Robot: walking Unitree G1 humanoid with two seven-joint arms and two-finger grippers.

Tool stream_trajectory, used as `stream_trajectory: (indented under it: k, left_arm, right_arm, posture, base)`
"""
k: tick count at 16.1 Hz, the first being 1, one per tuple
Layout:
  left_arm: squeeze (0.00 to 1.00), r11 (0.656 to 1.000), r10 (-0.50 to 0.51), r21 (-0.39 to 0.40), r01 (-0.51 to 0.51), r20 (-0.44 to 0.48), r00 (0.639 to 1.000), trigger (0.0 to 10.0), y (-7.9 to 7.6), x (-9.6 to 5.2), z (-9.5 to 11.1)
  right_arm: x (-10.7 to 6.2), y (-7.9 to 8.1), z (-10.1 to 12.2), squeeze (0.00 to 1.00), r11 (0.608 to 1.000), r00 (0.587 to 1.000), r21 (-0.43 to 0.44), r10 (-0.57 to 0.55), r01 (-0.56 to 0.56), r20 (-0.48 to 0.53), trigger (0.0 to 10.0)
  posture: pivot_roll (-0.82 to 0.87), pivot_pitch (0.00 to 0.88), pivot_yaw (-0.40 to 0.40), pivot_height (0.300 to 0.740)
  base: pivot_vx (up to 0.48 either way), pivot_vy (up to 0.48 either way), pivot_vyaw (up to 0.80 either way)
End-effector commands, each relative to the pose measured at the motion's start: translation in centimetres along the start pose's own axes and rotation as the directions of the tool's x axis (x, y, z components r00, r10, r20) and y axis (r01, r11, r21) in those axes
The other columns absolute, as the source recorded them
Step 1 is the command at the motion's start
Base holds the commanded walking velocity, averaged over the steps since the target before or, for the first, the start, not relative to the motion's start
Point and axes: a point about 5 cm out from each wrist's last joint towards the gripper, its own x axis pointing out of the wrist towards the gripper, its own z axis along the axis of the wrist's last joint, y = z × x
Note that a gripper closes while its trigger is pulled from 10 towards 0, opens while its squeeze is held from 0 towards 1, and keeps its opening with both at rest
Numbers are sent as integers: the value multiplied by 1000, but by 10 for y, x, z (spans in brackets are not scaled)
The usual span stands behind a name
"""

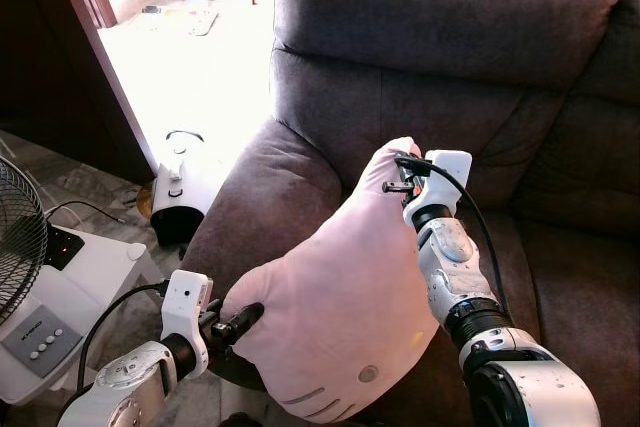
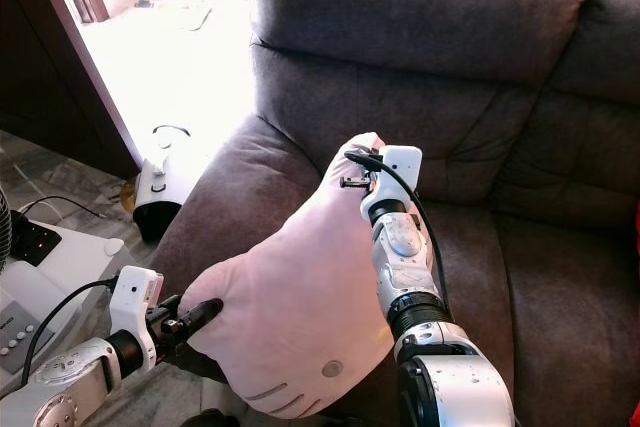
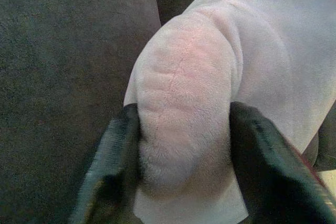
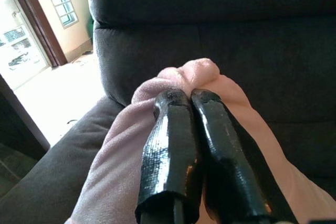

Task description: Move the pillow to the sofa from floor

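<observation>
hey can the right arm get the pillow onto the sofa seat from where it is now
Probably yes. The right gripper is shut on the pink pillow's top corner, the left gripper pinches its lower corner, and the pillow already hangs over the brown sofa's seat by the armrest, with nothing between.

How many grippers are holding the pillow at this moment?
2. The left gripper pinches the pink pillow at its lower corner; the right gripper holds its top edge, above the sofa seat.
</observation>
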Motion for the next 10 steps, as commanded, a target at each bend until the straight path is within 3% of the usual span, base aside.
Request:
stream_trajectory:
  k: [1, 5, 10]
  left_arm:
    - [0, 1000, 4, 2, -4, 0, 1000, 0, 1, 0, 0]
    - [0, 999, 42, 6, -43, 145, 989, 0, 4, 2, 29]
    - [0, 999, 40, 20, -51, 366, 930, 0, -4, 2, 80]
  right_arm:
    - [0, -3, 2, 0, 1000, 1000, -14, -5, 5, 2, 10000]
    - [4, -5, 5, 0, 1000, 1000, -29, -5, 5, -6, 10000]
    - [30, 1, 59, 0, 999, 994, -45, 17, -12, 107, 10000]
  posture:
    - [184, 148, -59, 718]
    - [193, 143, -61, 718]
    - [195, 133, -64, 718]
  base:
    - [0, 0, 0]
    - [0, 0, 0]
    - [0, 0, 0]
